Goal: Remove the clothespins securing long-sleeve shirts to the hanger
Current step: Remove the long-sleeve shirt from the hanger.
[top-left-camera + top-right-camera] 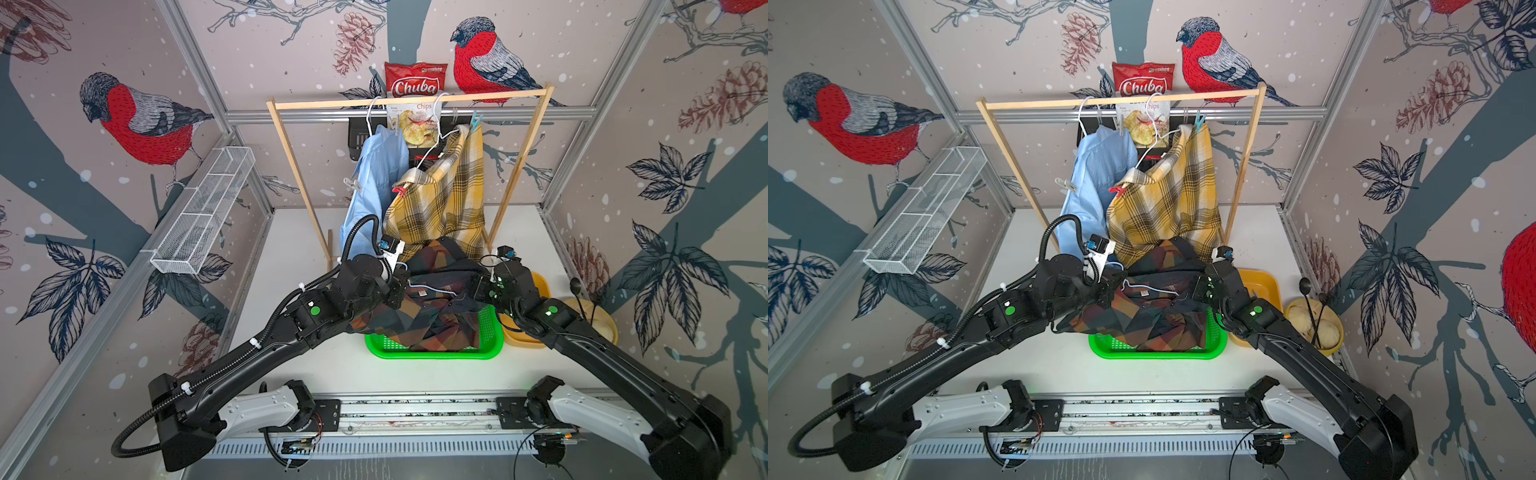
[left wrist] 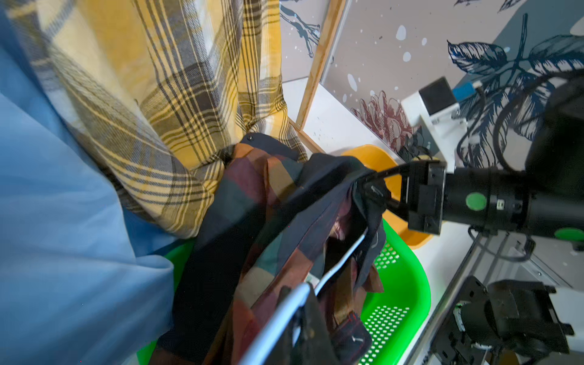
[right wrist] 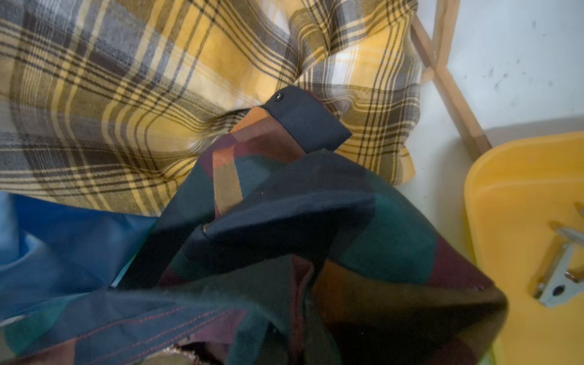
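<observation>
Left wrist view shows right gripper (image 2: 374, 192) clamping dark shirt (image 2: 246, 221); left gripper (image 2: 297, 305) pinches hanger (image 2: 341, 259).

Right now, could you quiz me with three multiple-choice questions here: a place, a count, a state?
1. The dark plaid shirt hangs over: A the green basket; B the wire shelf; C the yellow tray.
2. Shirts hanging on the wooden rack: A one; B two; C three.
3. The right jaws are: A wide open; B shut on cloth; C holding a spoon.
Answers: 1 A, basket rim shows beneath it; 2 B, only the blue shirt and yellow plaid shirt hang there; 3 B, they pinch the dark shirt's edge.
</observation>
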Robot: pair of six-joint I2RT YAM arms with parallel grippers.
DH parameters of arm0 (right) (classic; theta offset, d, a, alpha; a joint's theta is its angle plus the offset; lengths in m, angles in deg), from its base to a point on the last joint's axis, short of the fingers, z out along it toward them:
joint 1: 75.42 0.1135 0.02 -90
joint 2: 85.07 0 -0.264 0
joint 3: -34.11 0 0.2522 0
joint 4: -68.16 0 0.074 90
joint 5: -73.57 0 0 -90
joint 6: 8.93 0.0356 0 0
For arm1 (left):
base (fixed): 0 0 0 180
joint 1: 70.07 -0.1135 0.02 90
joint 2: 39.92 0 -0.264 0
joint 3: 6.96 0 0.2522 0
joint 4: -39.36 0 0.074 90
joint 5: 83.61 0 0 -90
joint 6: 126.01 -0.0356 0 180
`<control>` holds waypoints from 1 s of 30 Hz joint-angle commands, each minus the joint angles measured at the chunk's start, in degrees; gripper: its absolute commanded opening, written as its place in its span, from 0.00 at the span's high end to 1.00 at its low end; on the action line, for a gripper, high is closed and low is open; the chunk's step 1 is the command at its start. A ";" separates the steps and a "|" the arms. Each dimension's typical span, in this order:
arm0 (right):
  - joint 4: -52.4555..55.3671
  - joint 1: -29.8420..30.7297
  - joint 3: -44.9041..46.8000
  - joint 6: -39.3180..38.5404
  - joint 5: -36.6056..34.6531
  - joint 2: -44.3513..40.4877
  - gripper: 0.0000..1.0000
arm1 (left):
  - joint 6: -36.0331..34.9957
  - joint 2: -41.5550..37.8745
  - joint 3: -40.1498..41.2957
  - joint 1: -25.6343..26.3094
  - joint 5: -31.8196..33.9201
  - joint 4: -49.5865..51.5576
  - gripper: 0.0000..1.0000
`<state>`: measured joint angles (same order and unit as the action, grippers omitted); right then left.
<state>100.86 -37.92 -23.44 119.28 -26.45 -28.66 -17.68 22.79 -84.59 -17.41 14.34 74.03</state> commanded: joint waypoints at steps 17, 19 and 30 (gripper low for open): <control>-1.27 0.65 2.01 1.25 3.87 -7.21 1.00 | 3.48 7.56 -3.86 -0.72 9.91 -8.38 1.00; -1.64 0.24 2.92 1.25 3.29 -7.90 1.00 | 2.99 6.37 -3.73 -1.07 10.42 -8.67 1.00; -2.75 -5.60 5.21 1.27 4.63 -6.57 1.00 | 3.22 1.41 -3.05 -1.34 7.98 -7.40 1.00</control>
<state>96.88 -42.62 -18.52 120.40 -20.92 -35.77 -15.28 25.42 -87.59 -18.56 21.25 70.05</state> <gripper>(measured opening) 0.084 0.049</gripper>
